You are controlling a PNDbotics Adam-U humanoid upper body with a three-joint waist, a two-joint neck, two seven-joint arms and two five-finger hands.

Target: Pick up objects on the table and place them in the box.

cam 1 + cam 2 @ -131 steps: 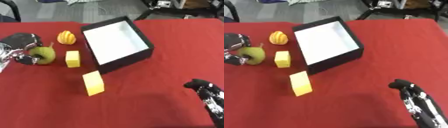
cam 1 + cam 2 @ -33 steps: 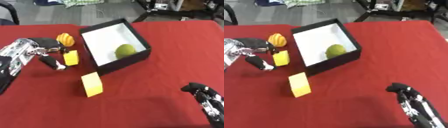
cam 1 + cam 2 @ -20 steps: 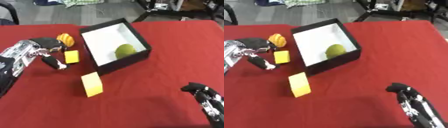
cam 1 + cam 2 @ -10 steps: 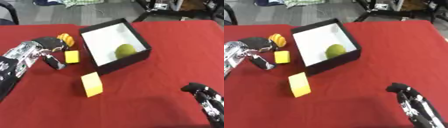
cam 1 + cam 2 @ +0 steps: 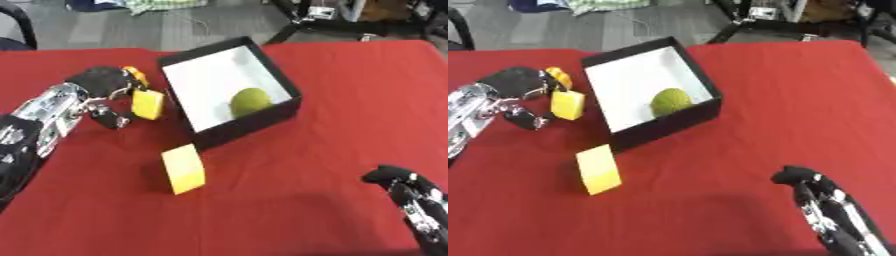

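**Red tabletop and what sits on it**

Tabletop (image 5: 350, 100) covered in red cloth, fills most of both views; grey floor beyond far edge. Black box (image 5: 229, 90) with white inside sits on it, left of centre toward the far side, turned askew. Small yellow block (image 5: 147, 104) just beside the box's left wall, tilted. Orange-yellow rounded object (image 5: 136, 77) behind that block, partly hidden by the left robot hand (image 5: 101, 82), near the box's far-left corner. Larger yellow block (image 5: 184, 168) lies nearer, in front of the box's near corner, apart from it. Right half of the cloth bare.
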